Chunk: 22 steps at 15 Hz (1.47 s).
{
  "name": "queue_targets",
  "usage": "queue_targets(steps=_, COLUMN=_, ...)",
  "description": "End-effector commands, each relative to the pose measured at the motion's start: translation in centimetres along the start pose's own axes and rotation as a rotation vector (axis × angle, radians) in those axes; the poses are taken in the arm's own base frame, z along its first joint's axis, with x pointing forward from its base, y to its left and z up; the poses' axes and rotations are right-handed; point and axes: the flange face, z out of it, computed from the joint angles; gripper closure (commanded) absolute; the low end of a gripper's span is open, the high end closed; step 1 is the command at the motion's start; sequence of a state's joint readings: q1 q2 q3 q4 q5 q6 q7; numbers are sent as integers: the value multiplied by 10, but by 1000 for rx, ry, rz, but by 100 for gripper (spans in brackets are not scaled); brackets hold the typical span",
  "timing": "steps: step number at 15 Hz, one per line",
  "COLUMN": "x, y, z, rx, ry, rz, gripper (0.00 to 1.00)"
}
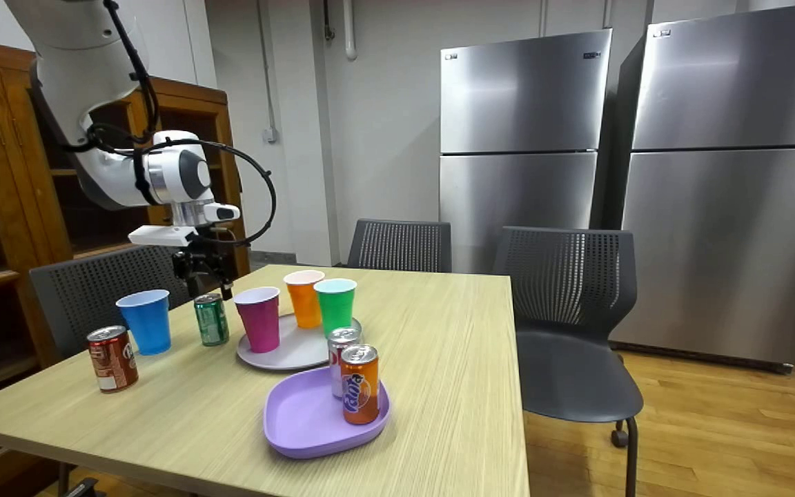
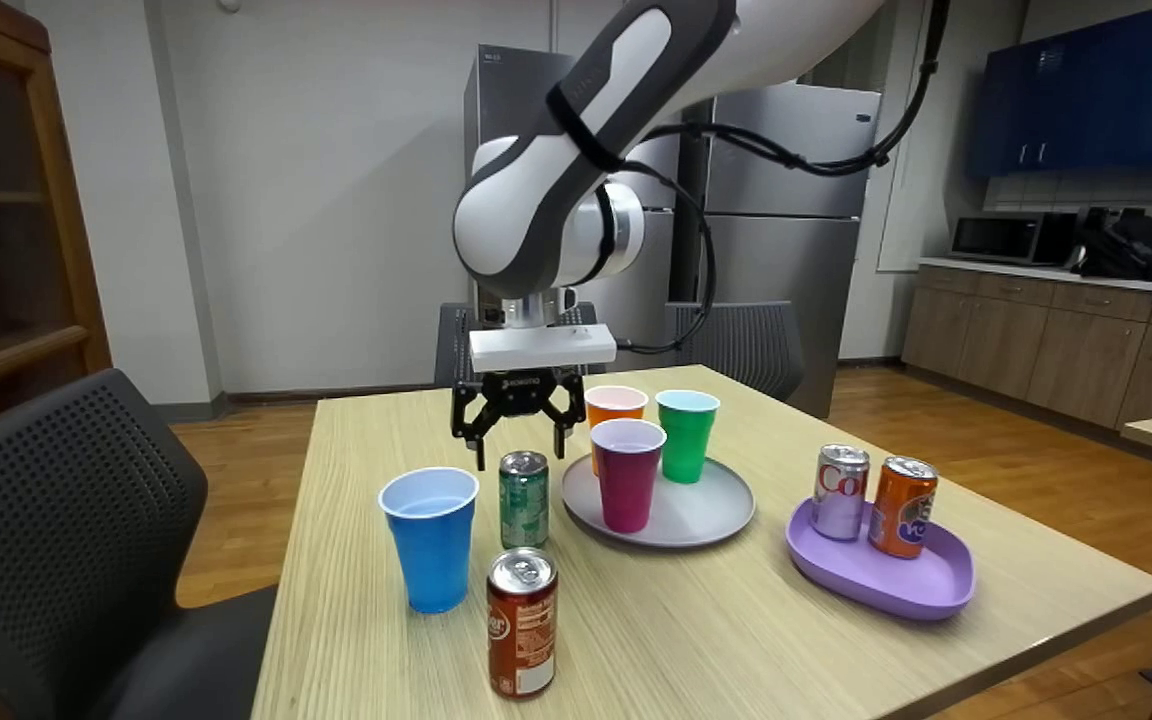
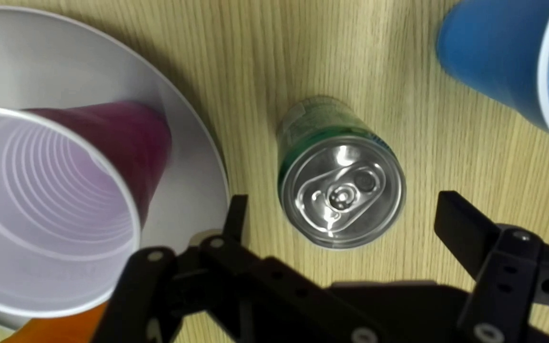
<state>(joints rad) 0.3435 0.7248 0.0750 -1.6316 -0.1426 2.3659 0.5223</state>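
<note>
My gripper (image 2: pixel 520 452) is open and empty, just above a small green can (image 2: pixel 524 505) standing upright on the table. In the wrist view the can's silver top (image 3: pixel 343 190) lies between the spread fingers (image 3: pixel 342 199), with a gap on each side. In an exterior view the gripper (image 1: pixel 210 284) also shows just above the green can (image 1: pixel 211 321). A blue cup (image 2: pixel 431 540) stands on one side of the can. On the other side a maroon cup (image 2: pixel 628 480) stands on a round grey plate (image 2: pixel 721 520).
An orange cup (image 1: pixel 304 304) and a green cup (image 1: pixel 337 307) share the plate. A brown-red can (image 2: pixel 523 630) stands nearby. A purple tray (image 2: pixel 876 585) bears a silver can (image 2: pixel 840 495) and an orange can (image 2: pixel 902 505). Chairs (image 1: pixel 566 290) surround the table (image 1: pixel 453 386).
</note>
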Motion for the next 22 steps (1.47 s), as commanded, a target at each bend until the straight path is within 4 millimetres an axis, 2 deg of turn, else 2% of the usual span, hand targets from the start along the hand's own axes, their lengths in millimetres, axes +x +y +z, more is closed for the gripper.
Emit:
queue_targets(steps=1, x=9, y=-2, z=1, rx=-8, ry=-31, rz=-11, gripper=0)
queue_targets(steps=19, x=-1, y=1, z=8, rx=-7, ry=-77, rz=-30, gripper=0)
queue_targets(steps=20, x=-1, y=1, z=8, rx=-9, ry=-78, rz=-30, gripper=25)
queue_targets(steps=22, x=-2, y=1, z=7, rx=-9, ry=-78, rz=-30, gripper=34)
